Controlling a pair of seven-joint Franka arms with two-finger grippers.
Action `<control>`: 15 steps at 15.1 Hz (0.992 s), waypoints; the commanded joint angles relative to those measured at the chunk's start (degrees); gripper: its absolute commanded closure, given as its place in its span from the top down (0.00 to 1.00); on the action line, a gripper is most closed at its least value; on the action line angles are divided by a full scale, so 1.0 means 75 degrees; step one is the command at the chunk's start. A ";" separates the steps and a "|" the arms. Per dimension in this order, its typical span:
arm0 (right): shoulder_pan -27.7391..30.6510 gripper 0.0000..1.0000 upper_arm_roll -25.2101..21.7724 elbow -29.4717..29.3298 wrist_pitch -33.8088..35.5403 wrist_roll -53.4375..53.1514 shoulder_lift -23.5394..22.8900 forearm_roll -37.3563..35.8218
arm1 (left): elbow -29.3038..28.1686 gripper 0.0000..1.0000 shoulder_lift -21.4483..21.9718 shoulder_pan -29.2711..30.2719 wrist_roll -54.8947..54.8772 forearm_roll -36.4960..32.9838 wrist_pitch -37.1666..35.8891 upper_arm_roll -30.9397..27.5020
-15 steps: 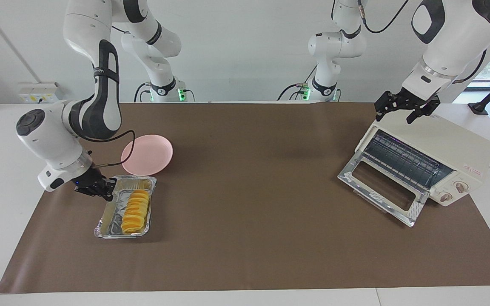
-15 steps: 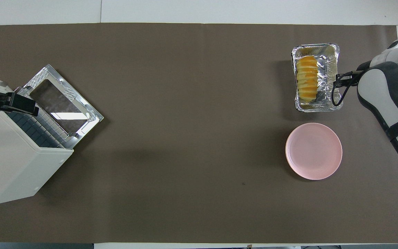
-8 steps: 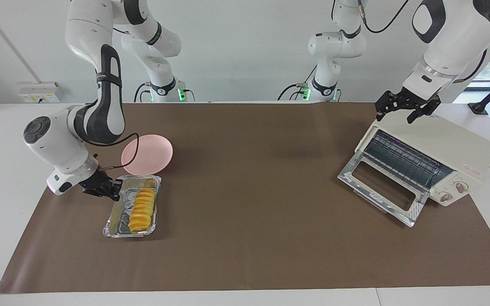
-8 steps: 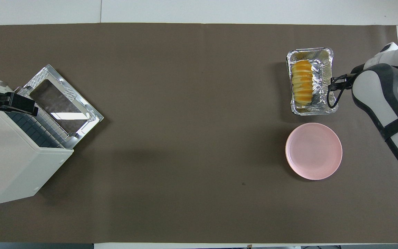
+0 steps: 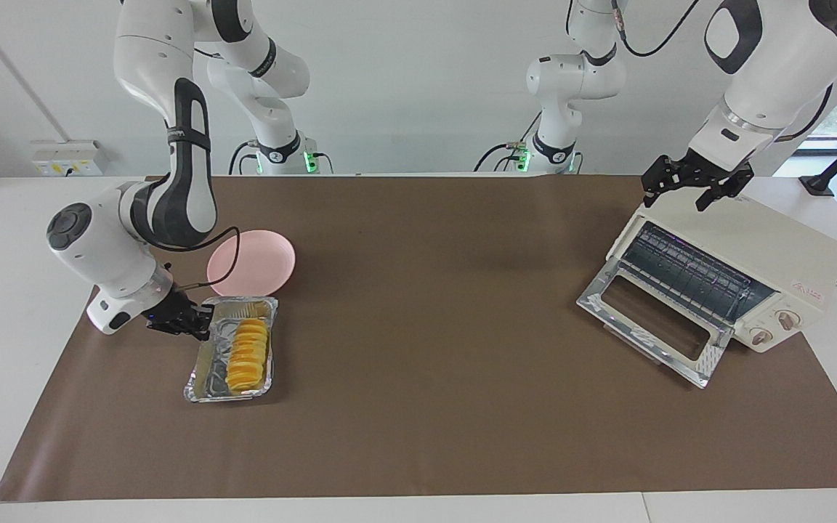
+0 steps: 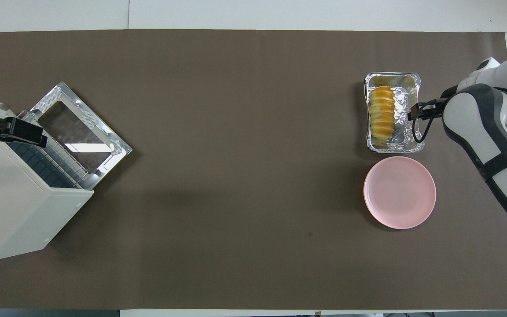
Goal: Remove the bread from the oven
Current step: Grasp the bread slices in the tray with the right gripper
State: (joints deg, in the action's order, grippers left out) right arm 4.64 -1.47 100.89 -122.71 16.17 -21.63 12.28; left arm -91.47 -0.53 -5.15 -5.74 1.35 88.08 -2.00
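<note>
The right gripper meets the foil tray's rim, its grip unclear; bread lies inside. The left gripper, fingers spread, waits over the oven.

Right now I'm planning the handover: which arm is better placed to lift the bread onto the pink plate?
Right. Its pincer is at the foil tray's rim beside the bread, with the plate adjacent. The left pincer hangs over the oven at the table's left-arm end.
</note>
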 commanded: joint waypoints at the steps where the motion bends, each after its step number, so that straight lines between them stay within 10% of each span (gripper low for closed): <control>1: -0.0641 1.00 -0.0004 -0.0197 -0.0091 -0.0688 0.0189 0.0050 | -0.0178 1.00 0.0176 0.0042 0.0085 -0.0098 0.0138 0.0032; 15: -0.0736 1.00 0.0008 0.1125 -0.1275 -0.1078 0.0271 0.0038 | -0.0178 1.00 0.0176 0.0042 0.0085 -0.0098 0.0127 0.0032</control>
State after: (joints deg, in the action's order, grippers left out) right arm -1.77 -2.00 106.43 -130.34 7.52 -20.95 12.26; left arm -91.47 -0.53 -5.07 -5.73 1.35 88.09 -2.00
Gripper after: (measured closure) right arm 0.000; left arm 0.000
